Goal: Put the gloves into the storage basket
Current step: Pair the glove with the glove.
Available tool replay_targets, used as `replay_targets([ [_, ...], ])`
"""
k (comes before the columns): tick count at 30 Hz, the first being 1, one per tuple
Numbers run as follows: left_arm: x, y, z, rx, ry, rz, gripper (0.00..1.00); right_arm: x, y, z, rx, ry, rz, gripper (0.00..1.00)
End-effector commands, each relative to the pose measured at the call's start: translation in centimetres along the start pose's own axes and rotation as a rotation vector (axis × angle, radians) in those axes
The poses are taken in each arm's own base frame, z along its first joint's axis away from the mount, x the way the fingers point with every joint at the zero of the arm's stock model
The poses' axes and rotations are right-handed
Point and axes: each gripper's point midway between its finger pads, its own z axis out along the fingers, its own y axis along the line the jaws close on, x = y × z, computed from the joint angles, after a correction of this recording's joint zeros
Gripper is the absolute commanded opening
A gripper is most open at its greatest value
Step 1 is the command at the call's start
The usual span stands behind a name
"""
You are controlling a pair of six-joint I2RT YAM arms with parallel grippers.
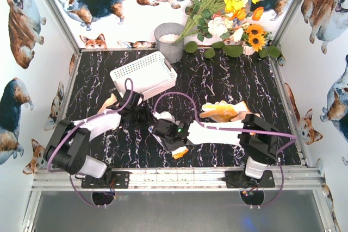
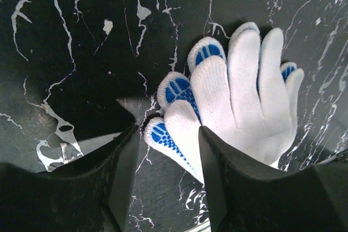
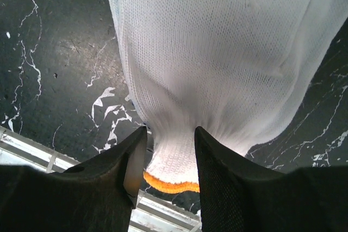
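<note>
Right jaws open round glove cuff (image 3: pixel 169 162), left jaws open round fingertip (image 2: pixel 162 134)

— How's the overhead feed looking to you?
— Bright, even, sharp; the white walls (image 1: pixel 318 74) nearly wash out for me.
— On my wrist feed the left hand (image 2: pixel 167 131) is dark, soft-edged, throwing a shadow on the tabletop (image 2: pixel 81 36).
</note>
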Motion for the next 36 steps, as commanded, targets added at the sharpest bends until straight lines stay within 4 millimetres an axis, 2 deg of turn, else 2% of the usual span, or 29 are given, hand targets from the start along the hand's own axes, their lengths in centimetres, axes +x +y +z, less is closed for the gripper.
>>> replay_targets([
  [1, -0.5, -0.5, 0.2, 0.043, 0.009, 0.049, 0.39, -3.3, 1.9, -0.3, -0.046, -0.100, -0.020, 0.44],
  [5, -0.6, -0.5, 0.3, 0.051, 0.002, 0.053, 0.31, -3.4, 2.4, 0.1, -0.052, -0.098, -0.023, 0.44],
  [14, -1.8, -0.3, 0.1, 0.039, -0.053, 0.134, 0.30, -4.1, 3.0, 0.8, -0.055, -0.103, -0.036, 0.42],
  [18, -2.1, -0.9, 0.2, 0.073, -0.053, 0.170, 0.28, -3.9, 3.3, 1.0, -0.065, -0.096, -0.038, 0.41],
  [27, -1.6, -0.5, 1.0, 0.086, -0.038, 0.198, 0.20, -3.7, 3.3, 1.3, -0.065, -0.086, -0.032, 0.39],
  [33, -1.6, 0.1, 1.8, 0.068, -0.025, 0.209, 0.17, -3.5, 3.1, 1.4, -0.053, -0.082, -0.014, 0.33],
  [36, -1.4, 0.3, 2.0, 0.060, -0.018, 0.211, 0.19, -3.5, 2.9, 1.4, -0.043, -0.084, -0.012, 0.28],
])
